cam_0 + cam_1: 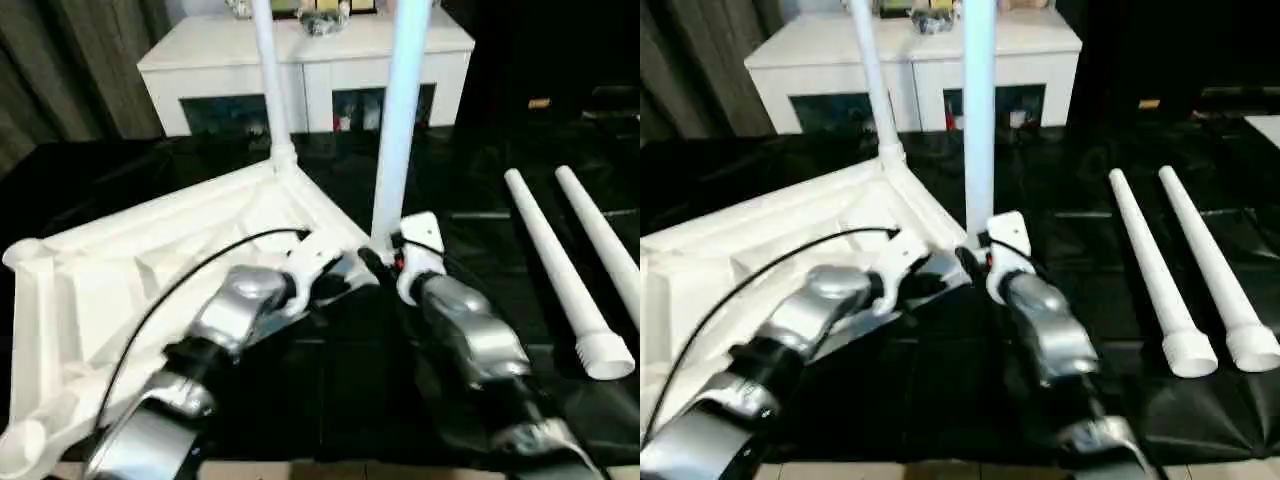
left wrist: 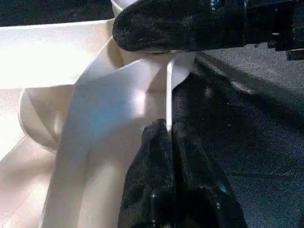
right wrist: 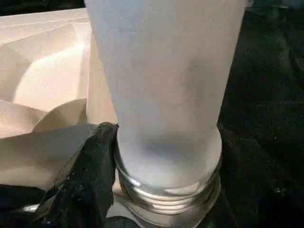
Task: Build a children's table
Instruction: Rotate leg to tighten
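Leg (image 3: 166, 95) threads, seemingly unseated, above tabletop (image 3: 42, 71)

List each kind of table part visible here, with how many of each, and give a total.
Tabletop: 1
Legs standing upright at the tabletop: 2
Legs lying loose on the black surface: 2
Total: 5

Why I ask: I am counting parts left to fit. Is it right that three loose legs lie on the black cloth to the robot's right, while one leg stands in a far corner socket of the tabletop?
Not quite: two loose legs lie on the black cloth, not three, as the left eye view shows. One leg does stand in the far corner socket of the tabletop.
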